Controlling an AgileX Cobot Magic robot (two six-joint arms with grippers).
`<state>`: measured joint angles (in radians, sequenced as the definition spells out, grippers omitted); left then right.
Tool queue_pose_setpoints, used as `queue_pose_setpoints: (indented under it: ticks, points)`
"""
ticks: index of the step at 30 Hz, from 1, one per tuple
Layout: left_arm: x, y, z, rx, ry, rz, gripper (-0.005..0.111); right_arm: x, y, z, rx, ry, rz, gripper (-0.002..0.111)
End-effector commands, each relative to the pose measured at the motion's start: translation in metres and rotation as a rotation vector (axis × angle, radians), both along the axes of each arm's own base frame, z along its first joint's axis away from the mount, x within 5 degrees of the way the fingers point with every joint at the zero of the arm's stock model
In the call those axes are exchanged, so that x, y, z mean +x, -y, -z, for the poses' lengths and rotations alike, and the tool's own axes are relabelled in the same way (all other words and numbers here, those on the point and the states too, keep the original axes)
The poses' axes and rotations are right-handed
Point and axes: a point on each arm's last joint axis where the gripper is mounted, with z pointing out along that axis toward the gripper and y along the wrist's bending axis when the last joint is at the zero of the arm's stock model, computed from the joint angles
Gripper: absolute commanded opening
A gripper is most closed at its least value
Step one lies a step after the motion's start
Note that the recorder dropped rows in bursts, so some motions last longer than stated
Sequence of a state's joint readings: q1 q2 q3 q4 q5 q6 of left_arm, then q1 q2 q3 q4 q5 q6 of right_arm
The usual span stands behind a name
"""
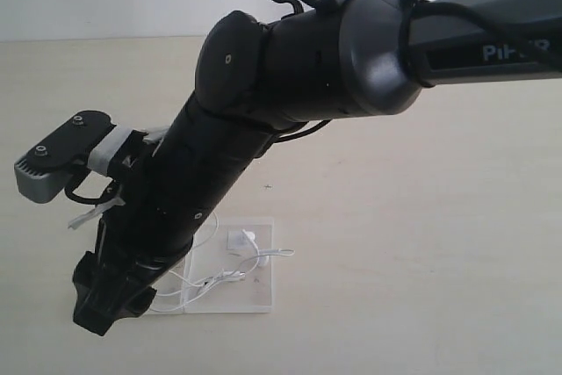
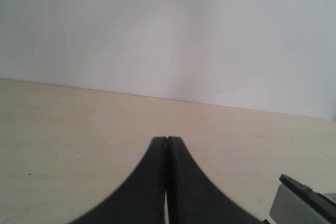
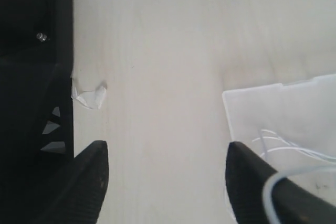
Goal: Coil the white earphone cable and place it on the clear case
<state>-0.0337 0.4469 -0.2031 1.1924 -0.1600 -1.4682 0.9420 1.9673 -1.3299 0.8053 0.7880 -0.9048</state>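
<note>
You have one cable (image 1: 230,277), one case (image 1: 255,292) and two pincers. From outside you can see only one arm (image 1: 290,68). It is big and black. It comes in from 2 o'clock and reaches down to 7 o'clock over the table (image 1: 421,243).

Your right pincer (image 3: 167,149) is at the end of that arm. Its two fingers stand wide apart, with only bare table between them, so it is let go. Your left pincer (image 2: 166,140) is clenched tight, tip against tip, with nothing in it. It points along the table at a pale wall (image 2: 168,30).

The cable lies in loose loops on the case. A bit of it runs off the case edge toward the right pincer. From outside, the case sits just beside the right pincer, at about 3 o'clock from it. It is at about 7 o'clock from the middle of the picture.

In the right wrist view, a loop of cable crosses in front of one finger (image 3: 247,177), the one nearest the case. You cannot tell if the loop touches that finger.

One small scrap of clear tape (image 3: 90,98) lies on the table near the other finger.

On the arm you can read the letters "PiP". The rest is partly hidden by the arm's own black cord.
</note>
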Motion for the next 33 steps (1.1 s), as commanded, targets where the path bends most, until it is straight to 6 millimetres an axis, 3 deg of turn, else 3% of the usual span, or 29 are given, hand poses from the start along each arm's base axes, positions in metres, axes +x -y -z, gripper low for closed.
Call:
queue_pose_setpoints:
  ticks: [1,18,26,33]
  points:
    - [-0.001,0.001,0.001,0.001,-0.002,0.006,0.0,0.002,0.004,-0.002,-0.042,0.05,-0.012,0.061]
    - [-0.001,0.001,0.001,0.001,-0.002,0.006,0.0,0.006,0.007,0.002,-0.089,0.069,0.025,0.061]
    - [-0.001,0.001,0.001,0.001,-0.002,0.006,0.0,0.008,0.007,0.024,-0.166,0.035,0.04,0.061]
    - [-0.001,0.001,0.001,0.001,-0.002,0.006,0.0,0.009,0.007,0.023,-0.161,0.04,0.062,0.061]
